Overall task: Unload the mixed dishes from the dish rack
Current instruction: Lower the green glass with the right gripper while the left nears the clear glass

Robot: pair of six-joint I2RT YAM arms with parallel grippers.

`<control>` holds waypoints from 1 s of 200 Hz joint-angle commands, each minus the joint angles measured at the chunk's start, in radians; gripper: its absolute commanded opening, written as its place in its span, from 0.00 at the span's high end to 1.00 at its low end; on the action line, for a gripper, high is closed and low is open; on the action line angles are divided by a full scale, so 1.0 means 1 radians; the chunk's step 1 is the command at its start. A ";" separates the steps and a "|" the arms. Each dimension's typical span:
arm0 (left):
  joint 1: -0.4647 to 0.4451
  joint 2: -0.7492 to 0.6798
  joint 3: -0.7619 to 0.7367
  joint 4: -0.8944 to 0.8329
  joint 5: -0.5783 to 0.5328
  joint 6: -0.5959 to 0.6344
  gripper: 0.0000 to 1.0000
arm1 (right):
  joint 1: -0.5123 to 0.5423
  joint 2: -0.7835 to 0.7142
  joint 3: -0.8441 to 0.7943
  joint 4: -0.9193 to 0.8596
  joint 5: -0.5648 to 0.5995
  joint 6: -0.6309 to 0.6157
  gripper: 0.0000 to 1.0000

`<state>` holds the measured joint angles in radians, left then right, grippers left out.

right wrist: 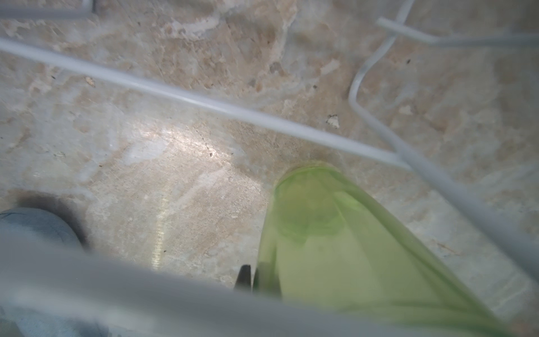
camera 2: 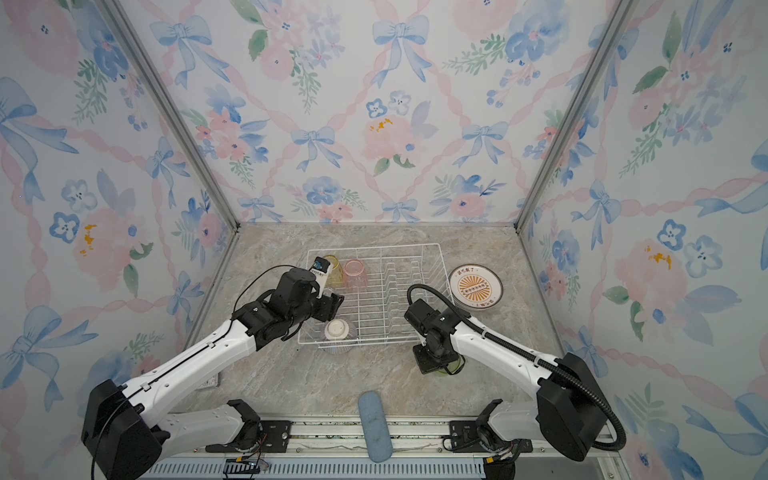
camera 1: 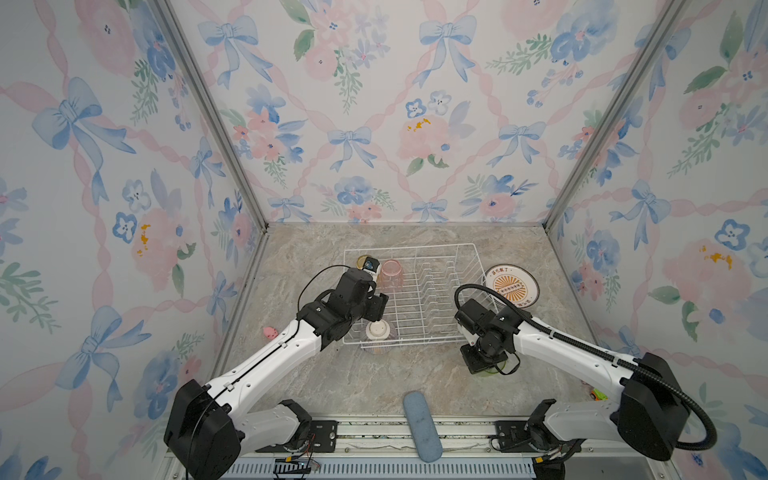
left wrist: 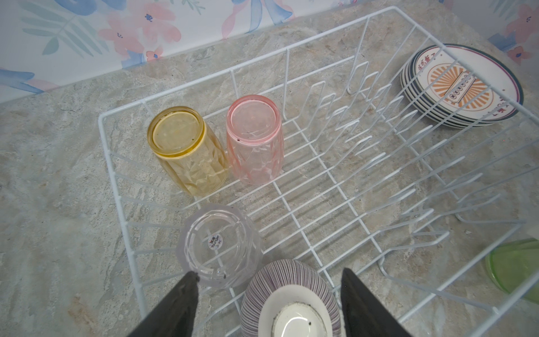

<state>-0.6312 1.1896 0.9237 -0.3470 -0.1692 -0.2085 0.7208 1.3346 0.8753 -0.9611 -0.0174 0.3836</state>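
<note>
Label (left wrist: 216, 241) on clear tumbler (left wrist: 233, 262), wrist-only

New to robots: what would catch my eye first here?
The wire dish rack stands mid-table, a yellow tumbler and a pink tumbler upside down in its far-left corner. A stack of plates sits outside it on the right, and the left end effector gapes over a striped bowl.

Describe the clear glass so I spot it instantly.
Find the white wire dish rack; at its left end stand three upturned glasses and a striped bowl. The clear glass sits next to the bowl, nearer the robot than the yellow glass and pink glass. It alone is colourless, with a small sticker on its base.
</note>
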 commanded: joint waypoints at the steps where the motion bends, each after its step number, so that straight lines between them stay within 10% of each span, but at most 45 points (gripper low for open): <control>1: -0.001 -0.003 -0.012 -0.020 -0.019 0.022 0.28 | -0.017 0.015 -0.013 0.018 -0.014 -0.021 0.91; 37: 0.000 0.010 -0.013 -0.031 -0.030 0.022 0.26 | -0.023 0.024 -0.012 0.022 -0.014 -0.026 0.85; 127: 0.021 0.046 -0.014 -0.060 -0.030 0.019 0.19 | -0.007 -0.091 0.063 -0.099 0.083 -0.019 0.34; 200: 0.101 0.158 0.078 -0.128 -0.023 0.047 0.05 | 0.027 -0.297 0.162 -0.102 -0.007 -0.023 0.25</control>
<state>-0.5583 1.2938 0.9386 -0.4278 -0.1875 -0.1860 0.7303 1.0698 1.0035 -1.0363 0.0013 0.3588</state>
